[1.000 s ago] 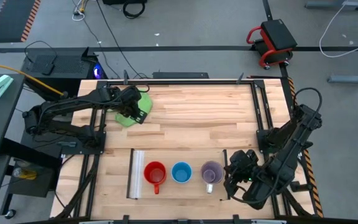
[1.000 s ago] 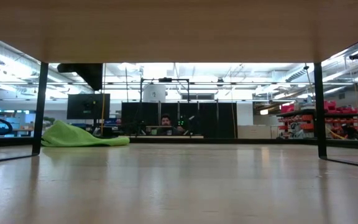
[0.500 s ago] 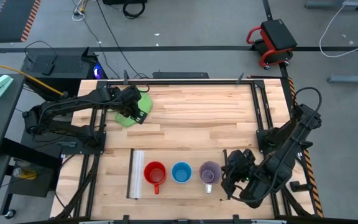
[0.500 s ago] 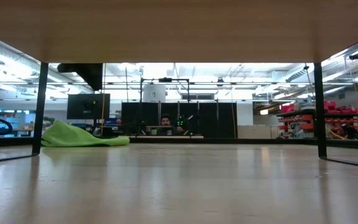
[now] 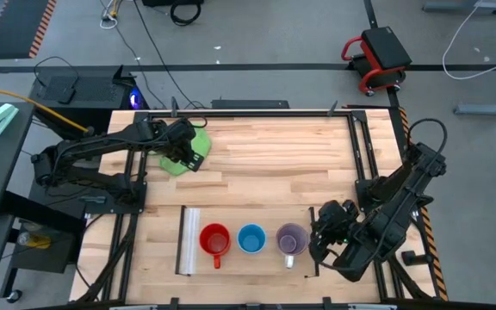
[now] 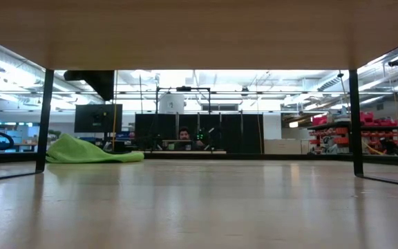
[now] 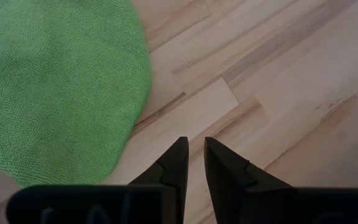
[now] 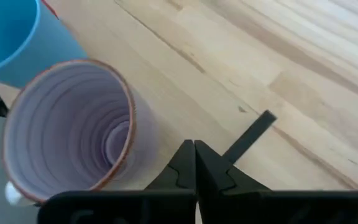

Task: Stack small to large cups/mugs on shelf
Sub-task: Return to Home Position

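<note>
Jaws, right gripper: closed fully, fingers meeting, nothing held. Position: near table edge, just beyond the shelf's thin dark bar, beside the purple mug but not touching it.

Change noted: over the last second the right arm has shifted slightly at the shelf's end, its gripper empty throughout; all three mugs and the left arm are unmoved. Judgement: placing is finished, and only the arm's retreat to rest remains.

Shelf: light-wood panel, long axis running left to right across the near table, with a clear plastic strip at its left end.

Mugs, one row along that axis, upright, mouths up, standing side by side rather than nested:
- Red mug, next to the strip, handle toward the near edge.
- Blue mug, middle; handle direction not discernible.
- Purple mug, by the dark bar, handle toward the near edge.

Jaws, left gripper: all but closed, a thin slit between the fingers, nothing held. Position: far left of the tabletop, hanging over bare wood at the edge of the green cloth; arm waiting.

Room beyond, low view: a person seated well behind the table.
</note>
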{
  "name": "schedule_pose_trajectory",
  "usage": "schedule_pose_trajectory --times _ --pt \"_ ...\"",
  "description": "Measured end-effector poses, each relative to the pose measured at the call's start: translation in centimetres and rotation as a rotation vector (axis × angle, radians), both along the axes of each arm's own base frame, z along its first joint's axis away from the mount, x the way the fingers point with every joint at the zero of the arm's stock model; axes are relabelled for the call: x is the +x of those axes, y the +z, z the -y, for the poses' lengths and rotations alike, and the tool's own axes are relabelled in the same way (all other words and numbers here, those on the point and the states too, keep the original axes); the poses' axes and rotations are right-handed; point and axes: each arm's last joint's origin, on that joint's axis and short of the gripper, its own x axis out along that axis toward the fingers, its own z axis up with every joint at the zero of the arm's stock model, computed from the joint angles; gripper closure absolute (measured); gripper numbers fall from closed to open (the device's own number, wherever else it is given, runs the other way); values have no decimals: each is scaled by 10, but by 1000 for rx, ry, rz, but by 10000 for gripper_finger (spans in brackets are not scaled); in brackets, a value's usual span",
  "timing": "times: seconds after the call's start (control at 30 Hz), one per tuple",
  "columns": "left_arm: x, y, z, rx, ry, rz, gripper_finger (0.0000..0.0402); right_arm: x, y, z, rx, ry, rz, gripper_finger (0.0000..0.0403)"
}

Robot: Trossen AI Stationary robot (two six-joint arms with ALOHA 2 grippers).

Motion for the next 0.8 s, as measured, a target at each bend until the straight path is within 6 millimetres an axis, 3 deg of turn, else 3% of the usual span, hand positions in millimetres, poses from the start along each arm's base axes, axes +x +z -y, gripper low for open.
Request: schedule_pose_trajectory --times 0.27,0.43,0.6,0.8 --pt "0 1 0 -10 24 6 350 -21 32 26 -26 10 129 401" --pt "3 14 -1 7 23 48 348 -40 56 50 -94 56 228 397" --pt "8 44 -3 40 23 129 343 -65 81 80 -121 71 345 395" --pt "9 95 -3 109 -5 256 349 -93 101 111 -30 38 461 394"
